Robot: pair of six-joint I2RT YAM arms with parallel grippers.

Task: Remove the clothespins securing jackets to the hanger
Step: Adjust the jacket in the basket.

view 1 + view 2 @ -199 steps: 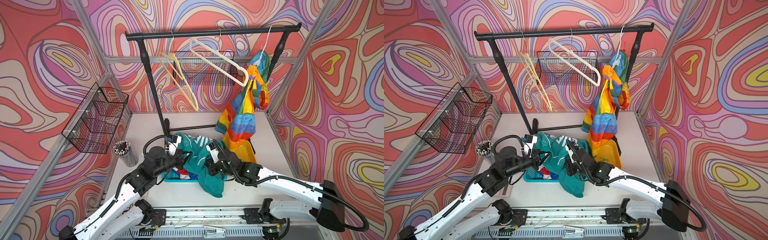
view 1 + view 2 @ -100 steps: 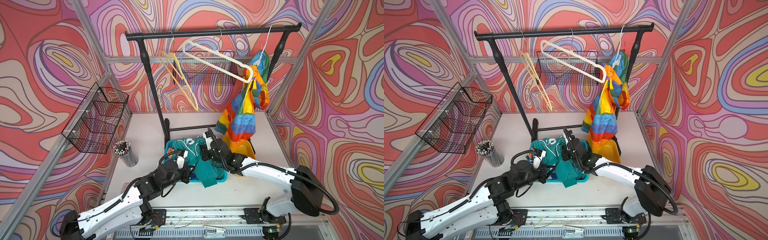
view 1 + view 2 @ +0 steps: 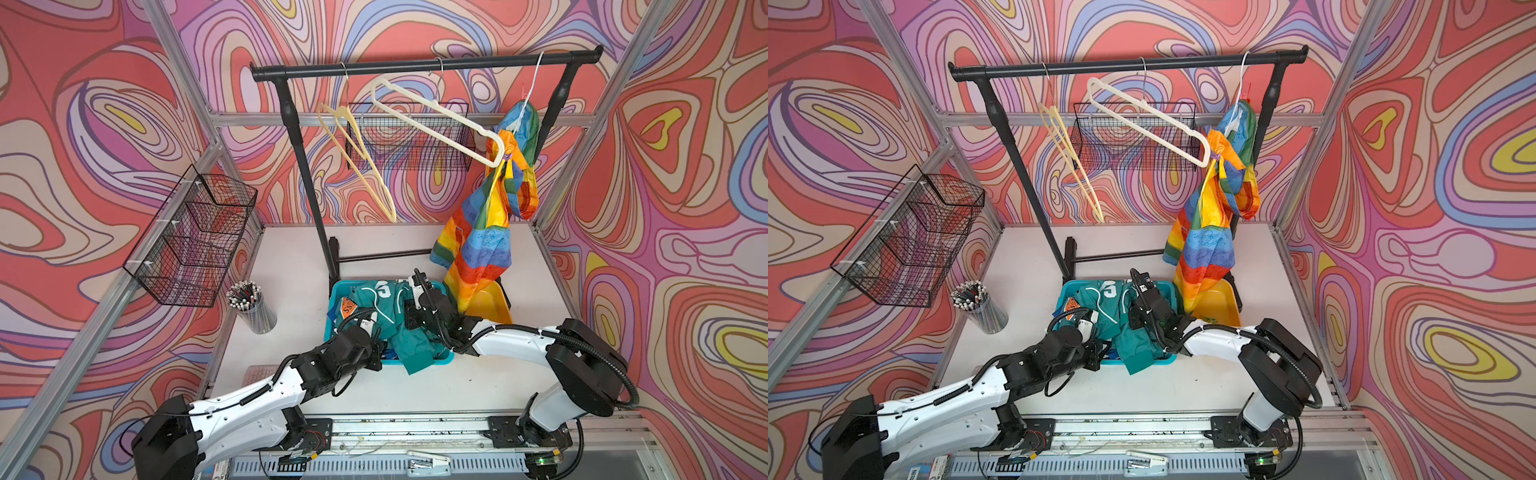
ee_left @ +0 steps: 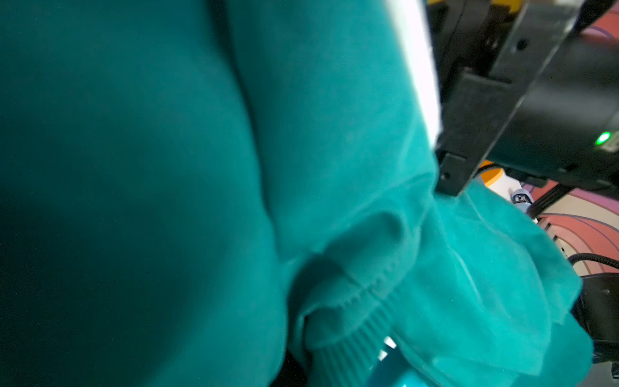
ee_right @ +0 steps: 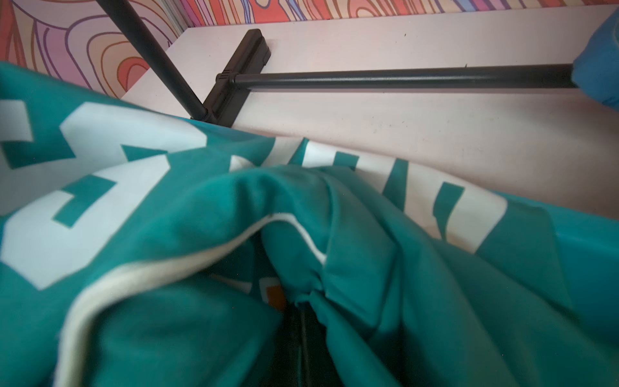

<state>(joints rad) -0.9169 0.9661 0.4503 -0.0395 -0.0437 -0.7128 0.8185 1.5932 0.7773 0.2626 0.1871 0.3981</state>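
Teal jacket (image 3: pixel 411 347) lies bunched in the blue bin (image 3: pixel 440 357) near the front of the table, one sleeve draped over the bin's front rim, with both arms reaching into it. Right gripper (image 5: pixel 301 311) has its fingers together, pinching a fold of the teal jacket; left gripper (image 3: pixel 376 351) is buried in the same cloth, fingers together, can't tell if anything is held. Rainbow jacket (image 3: pixel 486 232) hangs from the black rack (image 3: pixel 415 66), with a purple clothespin (image 3: pixel 505 157) at the cream hanger (image 3: pixel 432 120) tip touching it.
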